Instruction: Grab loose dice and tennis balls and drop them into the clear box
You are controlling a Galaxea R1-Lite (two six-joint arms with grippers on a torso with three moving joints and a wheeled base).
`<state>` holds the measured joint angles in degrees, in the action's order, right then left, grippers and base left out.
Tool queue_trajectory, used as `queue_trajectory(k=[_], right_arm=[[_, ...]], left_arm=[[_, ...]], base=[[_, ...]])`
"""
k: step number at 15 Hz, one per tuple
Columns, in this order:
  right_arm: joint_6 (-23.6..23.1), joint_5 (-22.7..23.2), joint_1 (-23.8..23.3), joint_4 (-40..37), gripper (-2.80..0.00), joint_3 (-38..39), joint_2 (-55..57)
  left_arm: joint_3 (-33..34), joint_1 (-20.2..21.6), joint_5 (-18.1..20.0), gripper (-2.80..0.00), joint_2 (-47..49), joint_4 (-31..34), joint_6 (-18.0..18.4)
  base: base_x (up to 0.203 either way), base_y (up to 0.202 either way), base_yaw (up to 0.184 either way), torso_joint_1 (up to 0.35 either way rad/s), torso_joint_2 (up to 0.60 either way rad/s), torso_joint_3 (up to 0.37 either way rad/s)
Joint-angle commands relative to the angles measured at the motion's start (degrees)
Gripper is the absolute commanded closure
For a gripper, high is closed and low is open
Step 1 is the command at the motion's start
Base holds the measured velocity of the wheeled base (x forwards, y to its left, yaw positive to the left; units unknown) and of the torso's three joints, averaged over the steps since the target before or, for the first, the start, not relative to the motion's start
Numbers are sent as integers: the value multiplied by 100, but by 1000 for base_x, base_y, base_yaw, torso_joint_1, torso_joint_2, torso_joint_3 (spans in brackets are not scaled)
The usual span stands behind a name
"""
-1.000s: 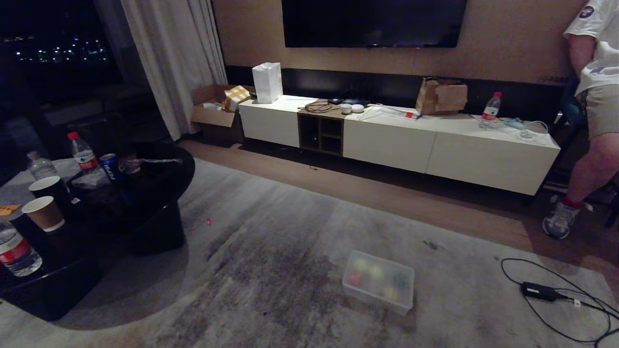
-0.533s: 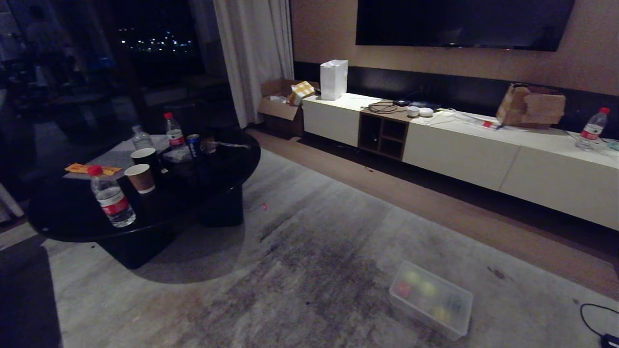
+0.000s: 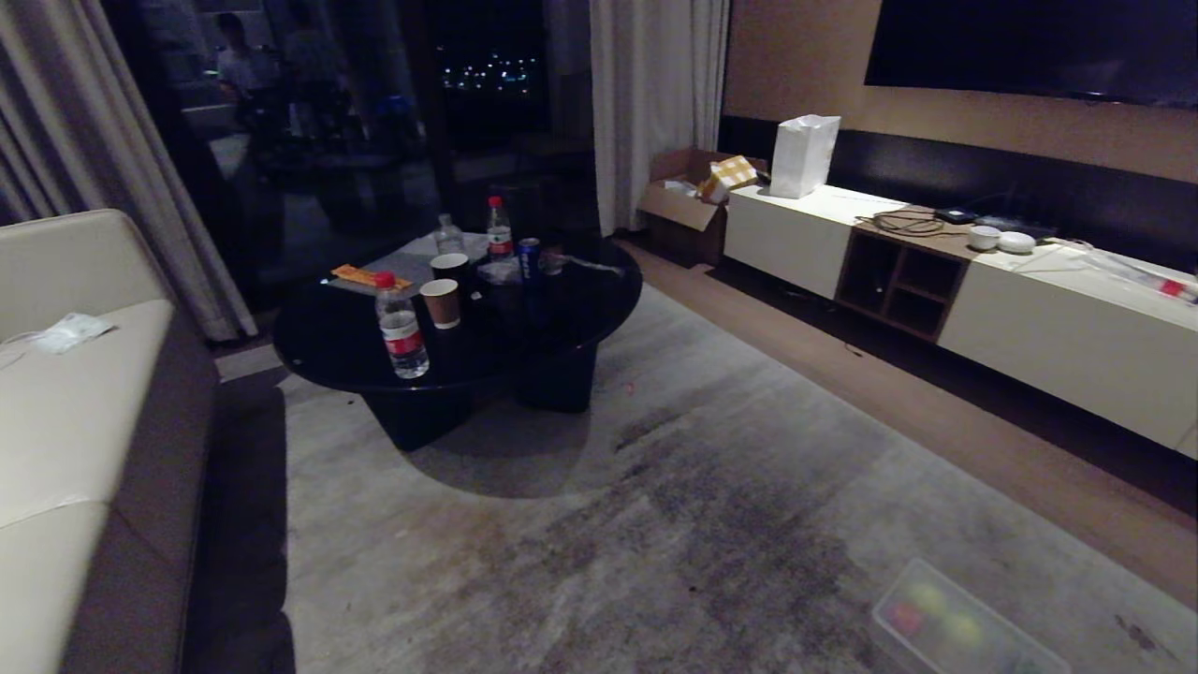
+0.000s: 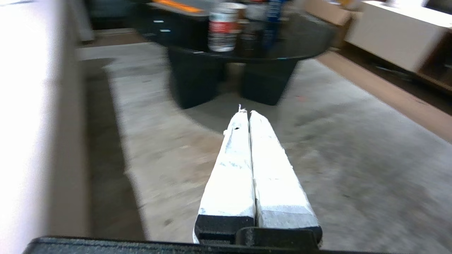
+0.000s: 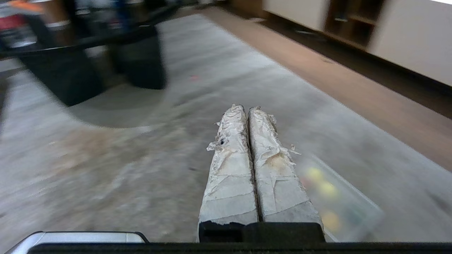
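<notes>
Inside, clear box (image 3: 969, 627) holds balls (blurred) — dice too.

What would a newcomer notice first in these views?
Probably the round black coffee table mid-room, crowded with water bottles and paper cups, on the grey carpet. Next, the translucent clear plastic box at the head view's lower right, with coloured dice and balls inside. Both tape-wrapped pincers, left and right, are shut, holding nothing.
</notes>
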<state>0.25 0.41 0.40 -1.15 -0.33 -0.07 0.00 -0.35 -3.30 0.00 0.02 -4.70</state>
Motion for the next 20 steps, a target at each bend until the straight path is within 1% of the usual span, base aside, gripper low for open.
queue_trajectory(k=[1, 13, 15, 20], right_arm=[[2, 2, 4, 0, 0, -2, 7], [3, 2, 4, 0, 0, 7, 7], [11, 2, 4, 9, 0, 7, 7], [10, 2, 4, 0, 0, 6, 7]], left_arm=[[9, 0, -4, 0, 0, -2, -5], [9, 0, -4, 0, 0, -2, -23], [9, 0, -4, 0, 0, -2, -23], [9, 0, -4, 0, 0, -2, -23]], base=[[0, -9, 161, 5, -1, 3], [-1, -8, 161, 2, 2, 3], [-4, -3, 86, 1, 3, 2], [0, 0, 0, 0, 0, 0]])
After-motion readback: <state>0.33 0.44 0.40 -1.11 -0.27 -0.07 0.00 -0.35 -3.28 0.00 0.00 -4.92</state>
